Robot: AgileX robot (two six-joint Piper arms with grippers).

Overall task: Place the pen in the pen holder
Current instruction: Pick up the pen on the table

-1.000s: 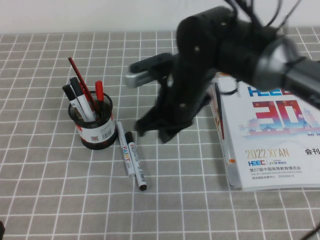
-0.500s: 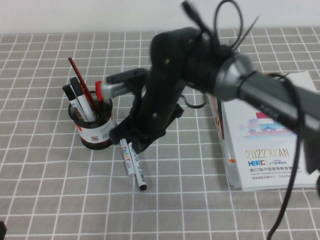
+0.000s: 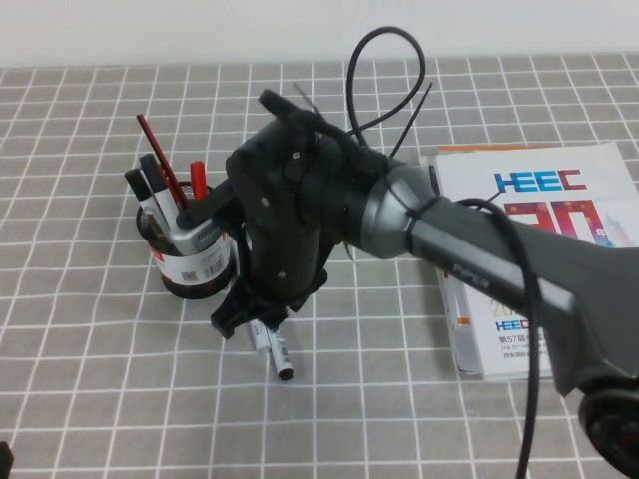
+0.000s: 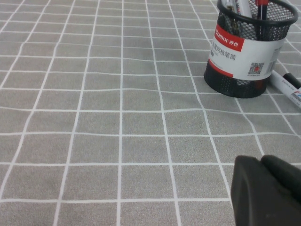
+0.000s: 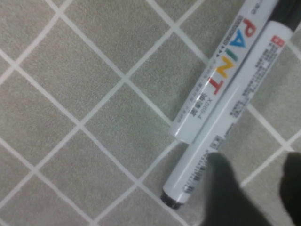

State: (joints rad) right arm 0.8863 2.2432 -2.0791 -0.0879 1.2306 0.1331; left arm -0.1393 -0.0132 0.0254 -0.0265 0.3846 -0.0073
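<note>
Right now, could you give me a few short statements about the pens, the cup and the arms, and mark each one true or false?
1. The pen lies on the tablecloth beside the white paint marker. True.
2. The right gripper already holds the pen in the air. False: its fingers are open just above the pen, which lies flat.
3. The pen holder is empty. False: several pens stand in it.
4. The left gripper hovers low over bare cloth, away from the pen holder. True.
5. A booklet lies on the right side of the table. True.
</note>
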